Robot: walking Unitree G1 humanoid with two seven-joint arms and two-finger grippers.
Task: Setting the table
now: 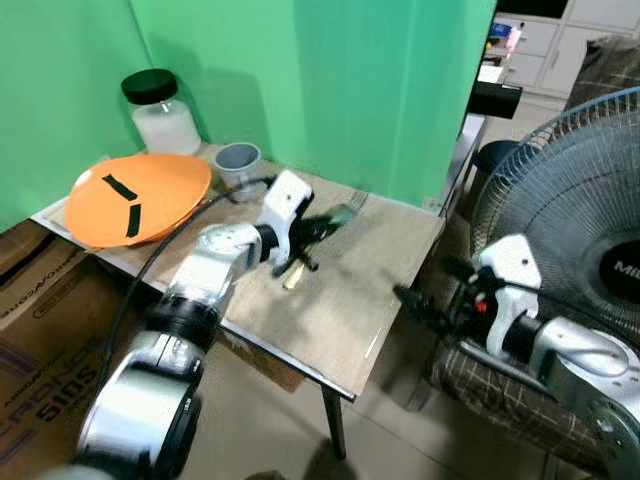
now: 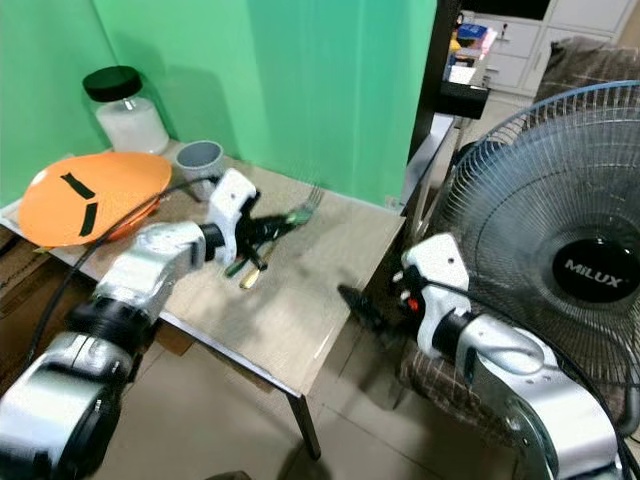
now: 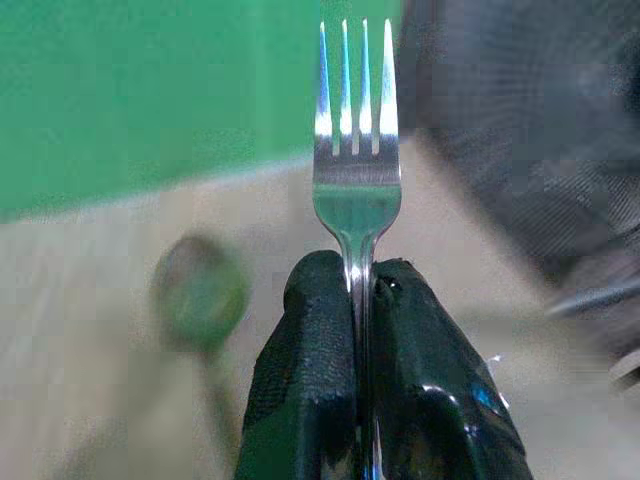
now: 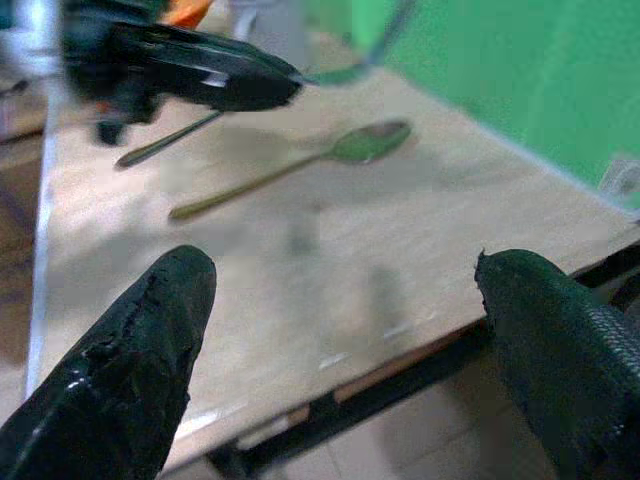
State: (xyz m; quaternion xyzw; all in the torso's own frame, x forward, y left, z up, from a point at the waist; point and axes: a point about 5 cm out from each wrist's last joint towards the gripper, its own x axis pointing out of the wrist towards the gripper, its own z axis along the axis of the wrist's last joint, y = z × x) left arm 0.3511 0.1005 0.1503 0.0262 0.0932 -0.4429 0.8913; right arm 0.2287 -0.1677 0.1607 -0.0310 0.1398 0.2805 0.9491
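Reaching over table (image 1: 400, 270), left gripper (image 1: 325, 226) pinching fork (image 3: 356, 170), tines forward.

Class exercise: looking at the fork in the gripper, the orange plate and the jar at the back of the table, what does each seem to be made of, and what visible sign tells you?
Fork: probably polished steel; its tines mirror the light where the left gripper clamps it.
Orange plate: likely plastic; flat, uniform colour with a dull sheen.
Jar: clear glass or plastic, undecidable here; pale see-through body, black lid.

You had even, bright indoor light. The fork (image 3: 356, 150) was sharp with glare on its tines; the background behind it was blurred.
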